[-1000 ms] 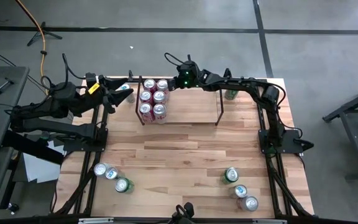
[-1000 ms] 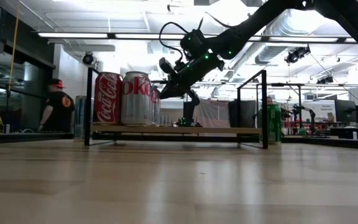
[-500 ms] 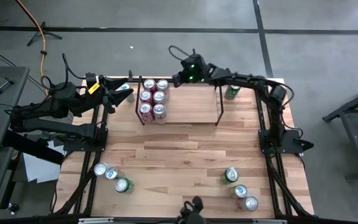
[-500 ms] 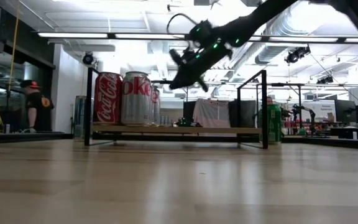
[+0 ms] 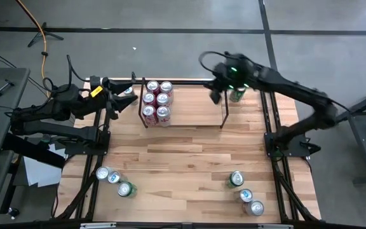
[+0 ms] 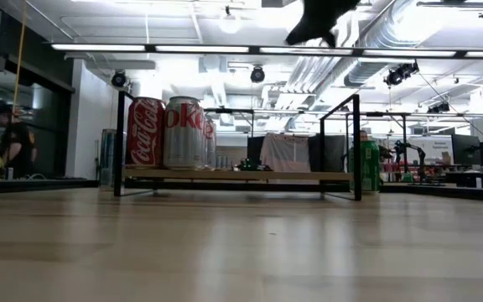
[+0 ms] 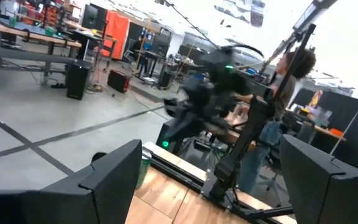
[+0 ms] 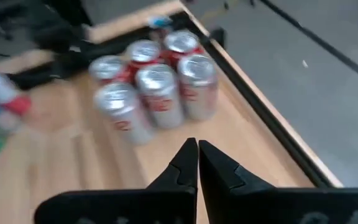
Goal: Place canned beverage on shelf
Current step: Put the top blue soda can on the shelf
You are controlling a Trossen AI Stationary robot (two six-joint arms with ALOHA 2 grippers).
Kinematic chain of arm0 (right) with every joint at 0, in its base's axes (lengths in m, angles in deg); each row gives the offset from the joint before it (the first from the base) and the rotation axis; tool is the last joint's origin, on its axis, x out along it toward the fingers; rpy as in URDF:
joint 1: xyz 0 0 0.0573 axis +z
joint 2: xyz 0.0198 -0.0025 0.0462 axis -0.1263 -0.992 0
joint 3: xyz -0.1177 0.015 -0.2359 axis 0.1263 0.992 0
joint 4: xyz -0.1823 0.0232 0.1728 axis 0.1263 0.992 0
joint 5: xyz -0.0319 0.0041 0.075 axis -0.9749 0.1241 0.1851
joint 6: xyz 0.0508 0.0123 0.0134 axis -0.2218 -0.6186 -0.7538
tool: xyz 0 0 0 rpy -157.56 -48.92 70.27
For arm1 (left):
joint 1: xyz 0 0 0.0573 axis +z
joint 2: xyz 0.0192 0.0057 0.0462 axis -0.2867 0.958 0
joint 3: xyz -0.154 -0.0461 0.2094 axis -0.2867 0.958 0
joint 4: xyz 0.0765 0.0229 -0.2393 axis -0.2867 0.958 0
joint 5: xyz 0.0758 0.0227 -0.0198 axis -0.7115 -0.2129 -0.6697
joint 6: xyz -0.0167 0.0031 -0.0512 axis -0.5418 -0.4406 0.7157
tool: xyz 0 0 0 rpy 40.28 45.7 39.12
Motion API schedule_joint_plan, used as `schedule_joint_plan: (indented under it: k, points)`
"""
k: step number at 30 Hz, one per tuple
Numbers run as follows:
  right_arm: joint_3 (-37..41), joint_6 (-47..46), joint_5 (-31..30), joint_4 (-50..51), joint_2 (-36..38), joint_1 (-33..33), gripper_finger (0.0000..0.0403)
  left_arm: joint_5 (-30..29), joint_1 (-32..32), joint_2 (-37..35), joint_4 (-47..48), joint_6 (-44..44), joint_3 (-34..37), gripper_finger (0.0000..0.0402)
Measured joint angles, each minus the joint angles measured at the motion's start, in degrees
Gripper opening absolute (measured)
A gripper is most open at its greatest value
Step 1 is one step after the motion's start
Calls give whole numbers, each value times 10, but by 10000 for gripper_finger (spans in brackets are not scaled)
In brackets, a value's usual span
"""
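The shelf (image 5: 183, 105) sits at the upper centre of the high view, and six cans (image 5: 157, 102) stand packed together at its left end; the rest of its wood base is bare. A green can (image 5: 236, 95) stands just outside the shelf's right end, near the table's far edge.

The right gripper (image 5: 215, 94) hangs above the shelf's right end, close to that green can, with its fingers pressed together and holding nothing; its wrist view shows the two tips meeting. If it goes for the green can with the jaws closed like this, it is likely to knock the can over or push it off the far edge. The shelf's thin upright rods beside the can are a second hazard, since a finger could catch on one.

The left gripper (image 5: 121, 97) waits at the upper left of the high view, fingers spread, high above the table with nothing at its tips.

Three more cans (image 5: 114, 179) lie at the lower left and three cans (image 5: 245, 190) at the lower right, well apart from the shelf. In the low view a person (image 6: 13, 144) stands at the far left of the room.
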Motion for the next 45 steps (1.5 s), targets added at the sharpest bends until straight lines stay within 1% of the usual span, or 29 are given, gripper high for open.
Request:
schedule_joint_plan:
  k: [2, 4, 8, 11, 13, 15, 18, 22, 24, 29, 34, 37, 40, 43, 45]
  points:
    - [58, -32, -20, -19, 64, 24, 0, 1, 0, 1, 0, -7, 0, 296]
    - [124, -84, -27, -56, 127, 49, 0, 1, 0, 4, -1, -11, 0, 296]
    - [254, -178, -26, -195, 241, 114, 0, 7, 0, 14, -4, -18, 0, 296]
    - [323, -221, -48, -299, 293, 152, 0, 31, 0, 28, -18, -38, 0, 296]
    - [348, -224, -67, -354, 314, 168, 0, 57, 0, 37, -41, -47, 0, 296]
    - [360, -223, -78, -386, 323, 178, 0, 76, 0, 46, -70, -56, 0, 296]
    - [363, -209, -89, -403, 324, 185, 0, 93, 0, 59, -94, -57, 0, 296]
    - [358, -198, -90, -415, 317, 186, 0, 104, 0, 73, -96, -51, 0, 296]
    - [358, -199, -90, -416, 317, 186, 0, 119, 0, 79, -98, -41, 0, 296]
    - [358, -204, -78, -416, 317, 186, 0, 176, 0, 96, -148, -32, 0, 296]
    - [358, -204, -77, -416, 317, 186, 0, 181, -1, 106, -140, -27, 2, 296]
    - [358, -197, -76, -416, 317, 186, 0, 183, -8, 101, -190, -19, 36, 296]
    - [358, -198, -77, -414, 317, 186, 0, 182, -16, 84, -268, 9, 98, 296]
    - [358, -200, -77, -412, 316, 186, 0, 155, -19, 58, -330, 48, 155, 296]
    - [358, -202, -77, -412, 316, 186, 0, 125, -19, 39, -339, 54, 173, 296]
